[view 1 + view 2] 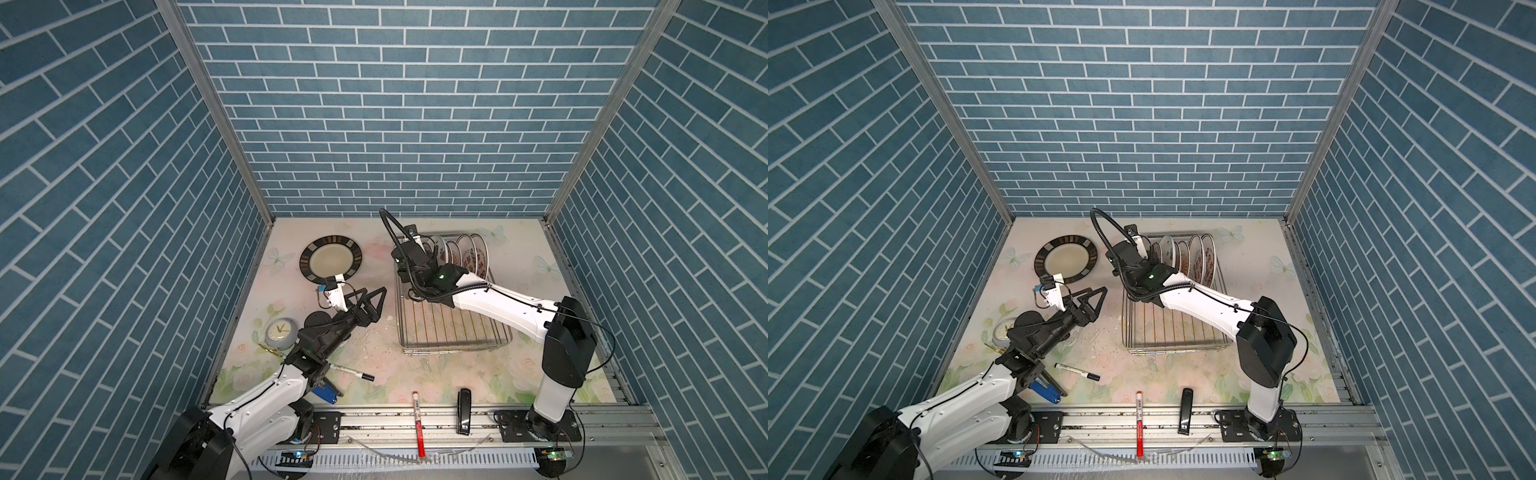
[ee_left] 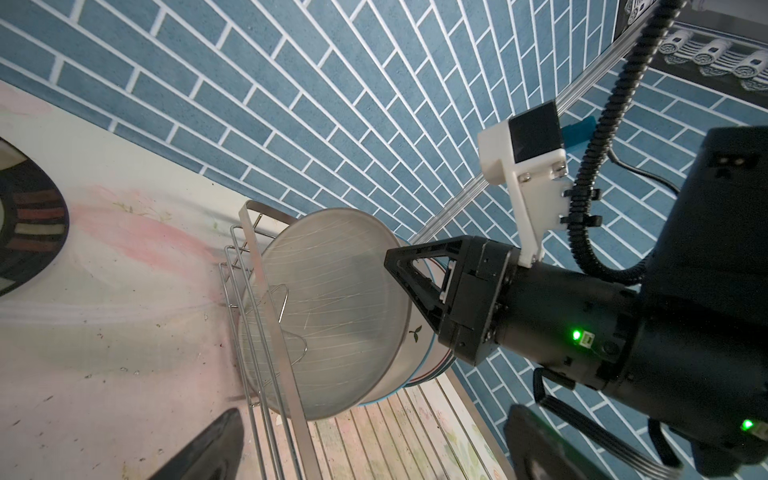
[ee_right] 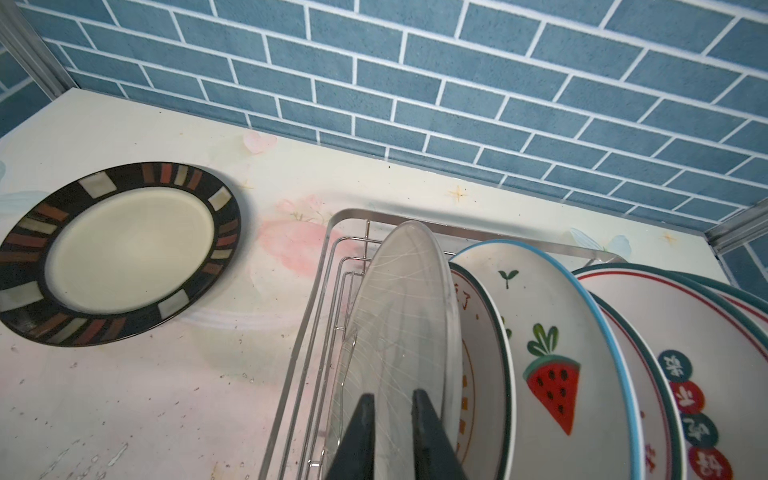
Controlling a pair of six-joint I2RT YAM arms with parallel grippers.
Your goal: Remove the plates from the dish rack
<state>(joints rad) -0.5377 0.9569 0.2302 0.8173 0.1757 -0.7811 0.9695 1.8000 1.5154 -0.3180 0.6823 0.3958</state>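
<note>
Tabletop (image 1: 395,365): right jaws part open at grey plate (image 3: 399,316) in dish rack (image 1: 453,332), hidden from above; left jaws wide open, empty.

The right arm (image 1: 490,295) hides part of the plates (image 1: 471,253).

The floral counter (image 1: 374,361) is carrying a dark-rimmed plate (image 1: 331,261) lying flat at back left, the dish rack (image 1: 455,345) on the right, a grey clock (image 1: 281,332) and a marker (image 1: 353,371) lying front left.
</note>
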